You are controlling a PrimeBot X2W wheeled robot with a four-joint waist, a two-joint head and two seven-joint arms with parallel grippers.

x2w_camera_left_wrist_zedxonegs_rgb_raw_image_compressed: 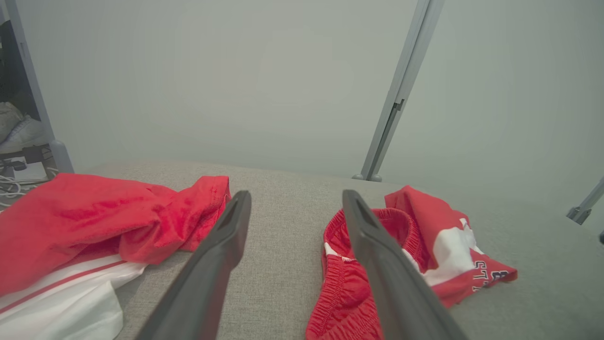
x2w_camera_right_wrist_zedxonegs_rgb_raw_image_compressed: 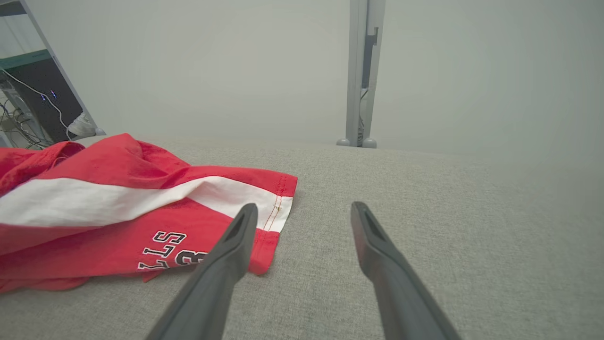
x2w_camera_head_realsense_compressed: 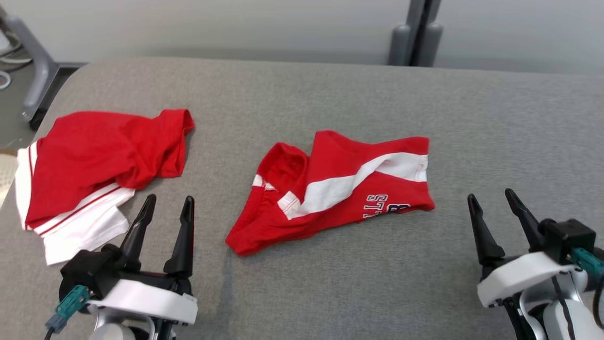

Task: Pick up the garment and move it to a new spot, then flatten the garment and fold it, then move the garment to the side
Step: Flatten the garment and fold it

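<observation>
A crumpled red garment (x2w_camera_head_realsense_compressed: 339,189) with a white stripe and dark lettering lies in the middle of the grey fabric table (x2w_camera_head_realsense_compressed: 330,89). In the left wrist view its gathered waistband side (x2w_camera_left_wrist_zedxonegs_rgb_raw_image_compressed: 344,283) faces me, and in the right wrist view its lettered hem (x2w_camera_right_wrist_zedxonegs_rgb_raw_image_compressed: 118,212) does. My left gripper (x2w_camera_head_realsense_compressed: 170,200) stands open near the front edge, left of the garment and apart from it, with nothing between its fingers (x2w_camera_left_wrist_zedxonegs_rgb_raw_image_compressed: 296,196). Open as well, my right gripper (x2w_camera_head_realsense_compressed: 490,196) is moving above the table, to the garment's right, with a gap of bare table between them (x2w_camera_right_wrist_zedxonegs_rgb_raw_image_compressed: 304,208).
A second red and white garment (x2w_camera_head_realsense_compressed: 94,160) lies bunched at the table's left edge, just beyond my left gripper (x2w_camera_left_wrist_zedxonegs_rgb_raw_image_compressed: 71,222). A grey post (x2w_camera_head_realsense_compressed: 415,33) stands behind the table, and a grey frame leg (x2w_camera_head_realsense_compressed: 37,71) stands off its left side.
</observation>
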